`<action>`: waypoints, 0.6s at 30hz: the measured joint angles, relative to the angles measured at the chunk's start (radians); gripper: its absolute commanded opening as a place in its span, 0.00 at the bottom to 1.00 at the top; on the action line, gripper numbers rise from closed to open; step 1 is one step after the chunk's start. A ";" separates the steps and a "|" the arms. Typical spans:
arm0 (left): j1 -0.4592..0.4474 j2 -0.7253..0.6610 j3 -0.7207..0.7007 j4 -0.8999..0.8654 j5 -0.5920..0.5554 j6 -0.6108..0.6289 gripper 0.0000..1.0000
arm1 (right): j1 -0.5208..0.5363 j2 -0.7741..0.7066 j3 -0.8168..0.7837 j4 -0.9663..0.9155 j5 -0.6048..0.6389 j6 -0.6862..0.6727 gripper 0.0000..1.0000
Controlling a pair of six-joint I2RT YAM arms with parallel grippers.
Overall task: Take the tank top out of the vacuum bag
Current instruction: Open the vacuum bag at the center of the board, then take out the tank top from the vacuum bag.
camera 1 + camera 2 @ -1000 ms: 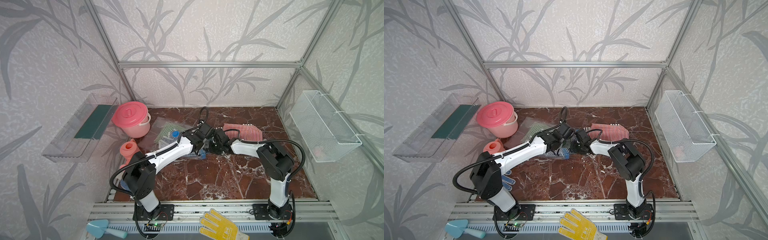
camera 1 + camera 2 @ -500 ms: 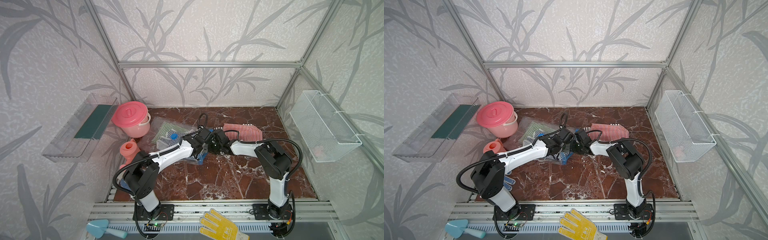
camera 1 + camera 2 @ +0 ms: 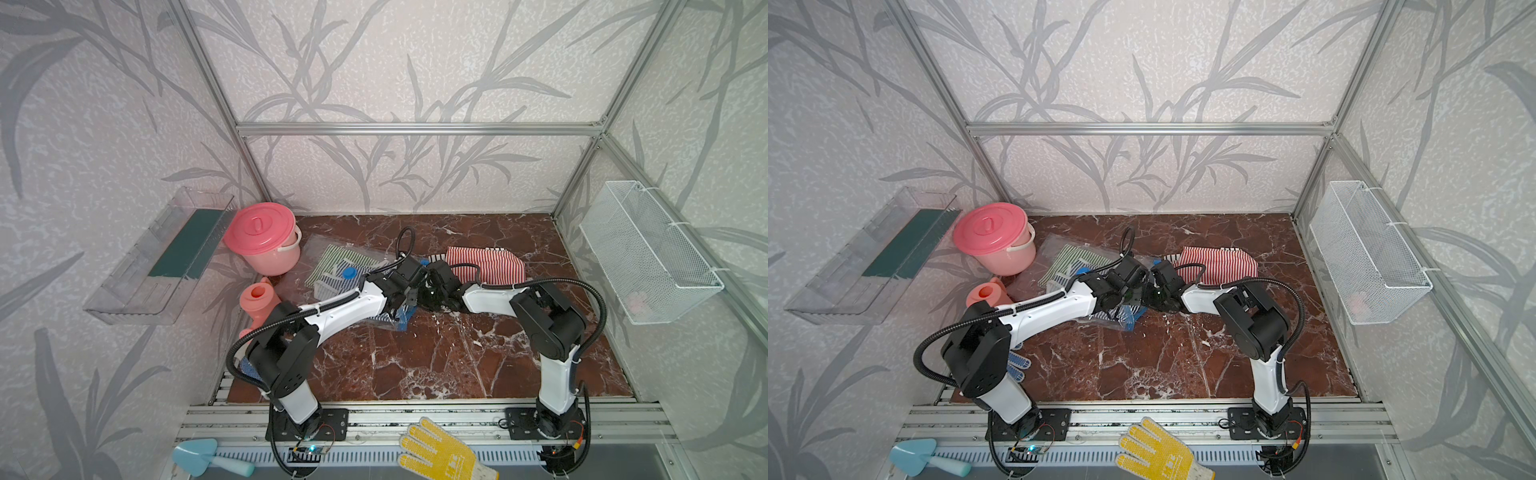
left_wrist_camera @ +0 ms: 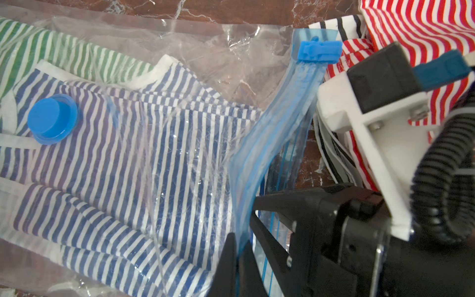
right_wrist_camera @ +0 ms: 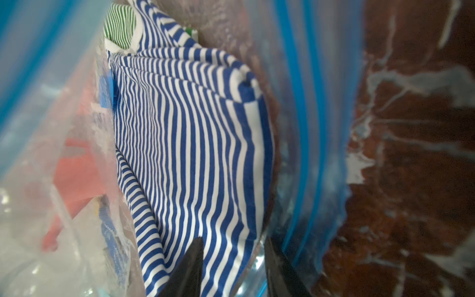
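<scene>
The clear vacuum bag (image 3: 332, 245) lies left of the table's middle, its blue valve cap (image 4: 51, 120) on top. Inside it a blue-striped tank top (image 4: 144, 159) lies over a green-striped one (image 4: 64, 54). My left gripper (image 4: 239, 246) is shut on the upper lip of the blue zip strip (image 4: 277, 128) and holds the bag's mouth up. My right gripper (image 5: 232, 246) reaches into that mouth. Its jaws stand apart, with the near edge of the blue-striped tank top (image 5: 195, 144) between them. In both top views the two grippers (image 3: 409, 297) (image 3: 1150, 299) meet at the bag's mouth.
A red-striped tank top (image 3: 486, 266) lies outside the bag, behind my right wrist. A pink lidded bucket (image 3: 262, 237) and a pink watering can (image 3: 259, 297) stand at the left. A wire basket (image 3: 648, 257) hangs on the right wall. A yellow glove (image 3: 440, 453) lies on the front rail.
My right gripper's jaws have narrowed around the blue-striped cloth. My left gripper has drawn slightly toward the front, still holding the zip strip.
</scene>
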 measured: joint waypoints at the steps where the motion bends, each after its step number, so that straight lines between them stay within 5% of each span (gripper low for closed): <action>1: 0.000 -0.001 -0.002 0.004 0.002 0.000 0.00 | 0.000 0.000 -0.001 0.000 0.000 0.001 0.40; 8: 0.000 -0.004 -0.019 0.027 0.023 0.007 0.00 | -0.002 0.010 -0.014 0.047 -0.019 0.021 0.31; 18: 0.000 -0.004 -0.041 0.049 0.037 0.017 0.00 | -0.008 0.016 -0.036 0.093 -0.034 0.037 0.33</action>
